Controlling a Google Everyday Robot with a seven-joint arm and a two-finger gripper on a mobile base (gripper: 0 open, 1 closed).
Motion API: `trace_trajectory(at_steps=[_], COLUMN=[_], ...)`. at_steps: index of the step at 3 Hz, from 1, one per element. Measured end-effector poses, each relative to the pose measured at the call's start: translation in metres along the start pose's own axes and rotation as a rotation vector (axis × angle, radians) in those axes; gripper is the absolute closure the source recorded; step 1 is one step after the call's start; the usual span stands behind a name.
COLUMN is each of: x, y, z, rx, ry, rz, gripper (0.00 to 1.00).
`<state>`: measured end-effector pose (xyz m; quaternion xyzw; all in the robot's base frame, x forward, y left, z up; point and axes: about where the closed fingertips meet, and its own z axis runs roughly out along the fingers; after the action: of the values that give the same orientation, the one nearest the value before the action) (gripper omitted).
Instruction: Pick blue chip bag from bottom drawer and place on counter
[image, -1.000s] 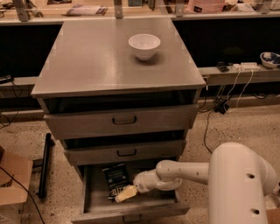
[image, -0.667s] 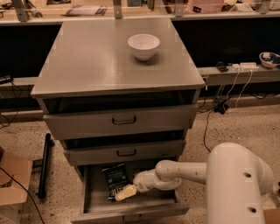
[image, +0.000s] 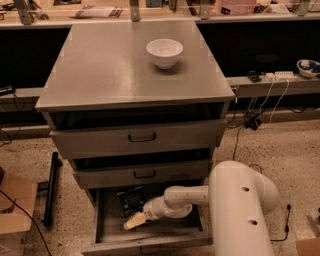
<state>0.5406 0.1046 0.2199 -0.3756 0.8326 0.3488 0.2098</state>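
Since the bottom drawer (image: 102, 220) stands pulled out at the lower centre of the frame, the camera view lets us look down into it. The blue chip bag (image: 131, 200) lies flat on its floor toward the back left, partly under the middle drawer (image: 145, 174). Our arm (image: 187, 196) reaches in from the lower right, low and nearly level, we judge so as to clear that drawer above. The gripper (image: 134, 220) sits just below the bag's lower edge, possibly touching it. We cannot tell whether it is released or clenched. The bag is not yet lifted. In the upper middle of the frame, the counter (image: 110, 75) carries a white bowl (image: 164, 52) toward its far right, so the left side suits the bag.
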Motion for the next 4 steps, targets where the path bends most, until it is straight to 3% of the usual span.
trace_trajectory(at_steps=[1,2,3,4], x=[0.011,0.032,0.037,0.038], y=[-0.023,-0.059,-0.066,-0.065], z=[0.039,0.067,0.071,0.074], rx=[0.027,0.08,0.087,0.088], ry=[-0.003,-0.009,-0.008,0.0], rz=[-0.001,0.038,0.05,0.053], gripper=[0.0,0.0,0.0,0.27])
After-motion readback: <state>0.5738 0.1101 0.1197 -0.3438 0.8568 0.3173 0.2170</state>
